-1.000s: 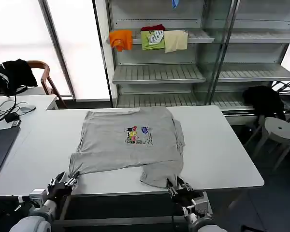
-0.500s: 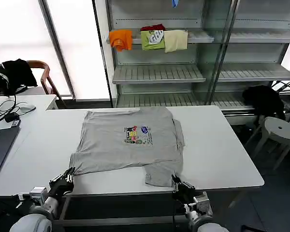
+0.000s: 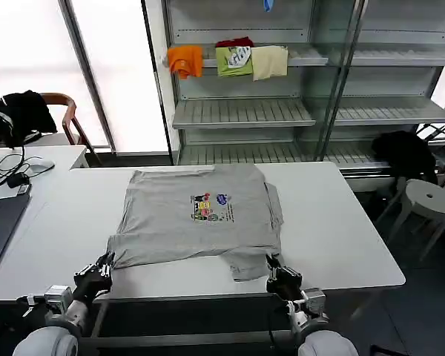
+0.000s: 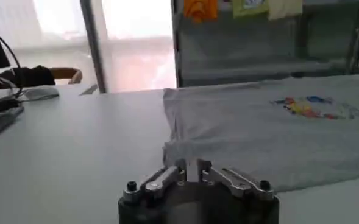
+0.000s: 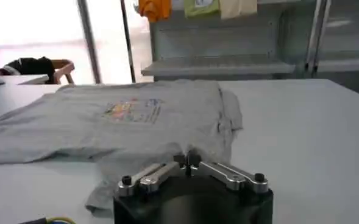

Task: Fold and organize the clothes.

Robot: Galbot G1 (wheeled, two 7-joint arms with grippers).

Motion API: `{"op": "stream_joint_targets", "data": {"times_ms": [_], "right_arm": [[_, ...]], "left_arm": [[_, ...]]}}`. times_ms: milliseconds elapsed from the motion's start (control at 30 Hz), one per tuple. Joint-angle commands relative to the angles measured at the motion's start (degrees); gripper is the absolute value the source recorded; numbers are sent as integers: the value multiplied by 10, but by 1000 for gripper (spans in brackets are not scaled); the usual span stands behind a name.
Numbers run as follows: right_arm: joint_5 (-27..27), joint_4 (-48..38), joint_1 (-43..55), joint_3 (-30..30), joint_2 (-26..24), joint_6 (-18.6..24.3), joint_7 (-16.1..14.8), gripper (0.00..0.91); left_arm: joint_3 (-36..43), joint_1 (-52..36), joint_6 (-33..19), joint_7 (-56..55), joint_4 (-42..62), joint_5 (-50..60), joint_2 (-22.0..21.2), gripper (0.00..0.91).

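A: Since 1.0 s ago? Right gripper [image 3: 274, 276] has dragged the grey T-shirt [image 3: 200, 215] hem inward on the white table [image 3: 341, 237], fingertips together on it.
B: Left gripper [image 3: 104, 265] at the left sleeve corner; grip unclear

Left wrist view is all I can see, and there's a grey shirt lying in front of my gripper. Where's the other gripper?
Observer: The right gripper is at the near edge of the table, right against a bunched flap of the shirt.
Operator: Is it open?
Observer: No. In the right wrist view its fingertips meet at the cloth, but I cannot tell whether they pinch it.
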Motion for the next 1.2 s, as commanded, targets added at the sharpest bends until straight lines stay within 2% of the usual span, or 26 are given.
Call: {"op": "stream_joint_targets", "data": {"times_ms": [33, 200, 233, 267, 300, 333, 367, 400, 967, 1200], "right_arm": [[5, 1, 11, 8, -6, 1, 0, 0], [7, 1, 12, 8, -16, -3, 2, 0], [8, 1, 12, 8, -19, -5, 2, 0], [9, 1, 13, 8, -21, -6, 3, 0], [11, 1, 13, 8, -24, -7, 3, 0], [12, 0, 14, 8, -26, -8, 3, 0], [13, 0, 14, 8, -28, -9, 4, 0], [13, 0, 15, 8, -30, -9, 4, 0], [20, 3, 20, 17, -37, -16, 5, 0], [28, -2, 41, 23, -30, -15, 4, 0]], "left_arm": [[5, 20, -2, -4, -3, 29, -3, 907], [4, 18, 1, -9, 3, 32, -9, 907], [4, 20, 1, -10, 3, 32, -9, 856], [4, 21, 1, -10, 2, 32, -9, 595], [3, 22, 1, -10, 2, 32, -10, 595], [3, 23, 1, -10, 2, 32, -10, 161], [3, 23, 0, -9, 1, 32, -11, 161], [2, 24, 0, -8, 0, 32, -12, 10], [4, 14, -14, 2, -4, 22, -17, 0], [-6, -19, -19, 8, -14, -29, -14, 0]]}}
